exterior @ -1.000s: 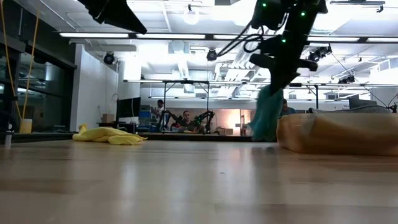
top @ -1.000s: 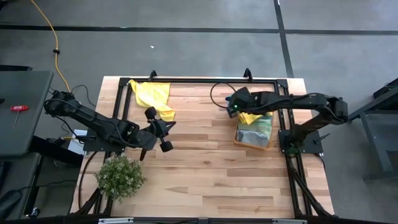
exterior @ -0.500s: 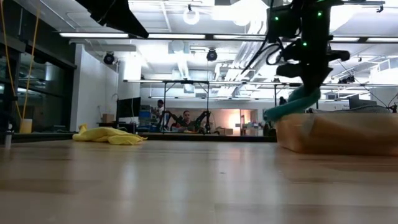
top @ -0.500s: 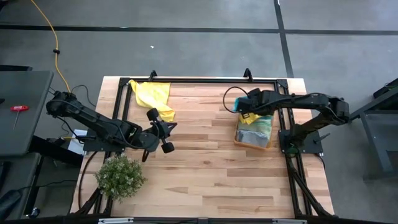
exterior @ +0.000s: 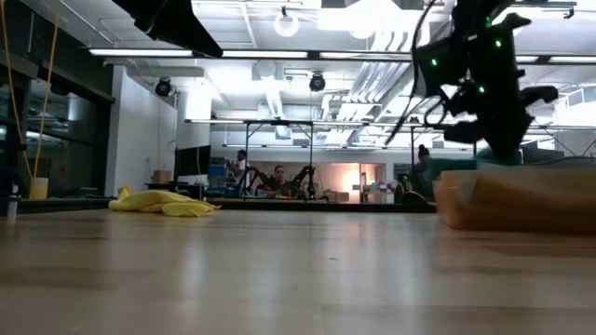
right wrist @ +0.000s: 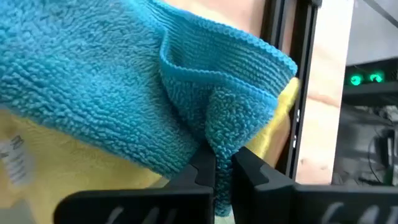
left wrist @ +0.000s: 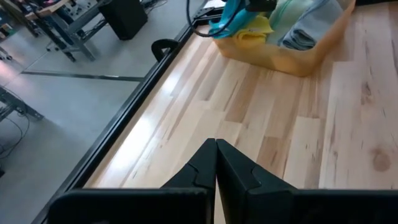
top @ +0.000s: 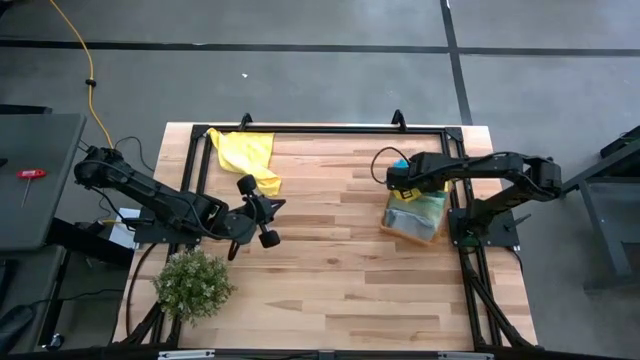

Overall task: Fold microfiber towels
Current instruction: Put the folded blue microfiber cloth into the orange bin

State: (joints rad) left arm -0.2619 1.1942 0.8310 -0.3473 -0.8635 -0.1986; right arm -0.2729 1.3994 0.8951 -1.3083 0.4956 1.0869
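Right gripper [right wrist: 216, 167]: I see it clamped on the teal towel [right wrist: 112, 93] over the bin [top: 412, 228].
Left gripper [left wrist: 216, 163]: fingers together, mid-table.

Soft microfiber towels: one crumpled yellow [top: 247, 155] on the table, one teal-blue [right wrist: 112, 93]. One orange translucent plastic bin [top: 414, 228]. One small bushy green plant [top: 192, 284].

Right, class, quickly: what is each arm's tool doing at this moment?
Left tool: closed, holding nothing, above bare table.
Right tool: closed on the teal towel, over the orange bin.
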